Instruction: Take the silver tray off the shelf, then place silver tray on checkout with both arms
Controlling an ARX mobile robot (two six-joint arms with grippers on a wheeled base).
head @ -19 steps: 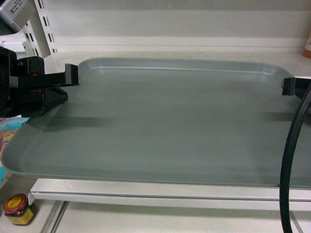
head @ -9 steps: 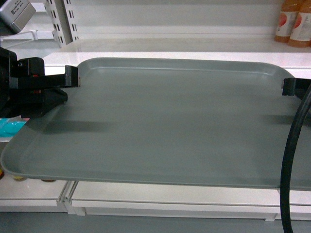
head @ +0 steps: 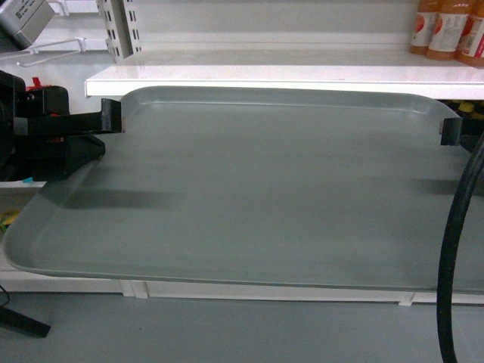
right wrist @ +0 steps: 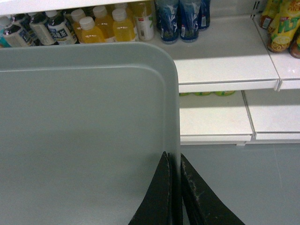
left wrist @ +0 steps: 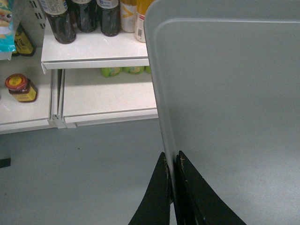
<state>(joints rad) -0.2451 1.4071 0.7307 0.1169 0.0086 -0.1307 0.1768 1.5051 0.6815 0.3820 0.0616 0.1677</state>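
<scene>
black jaws are what you should check first: your left gripper (left wrist: 172,187) is pinched tight on the left rim of the silver tray (head: 265,189), one jaw under and one over the edge, and your right gripper (right wrist: 177,187) is clamped the same way on the right rim. in the head view you see the left gripper's jaw tip at the tray's far left corner and only a small black piece of the right one at the far right edge, with a thick black cable (head: 454,265) hanging in front. the tray hangs level between the two arms, clear of the shelf (head: 287,76), whose white board sits just behind its far edge; grey floor (left wrist: 93,173) shows below it in both wrist views. bottles (right wrist: 117,23) and a jar (left wrist: 18,88) stand on the shelving around. so, as i read it, the lift-off is done and you are in the carry. the checkout is not in any view, so your next move is to turn the base toward it while keeping both wrists at matched height and spacing, so the rim neither twists nor slips.
</scene>
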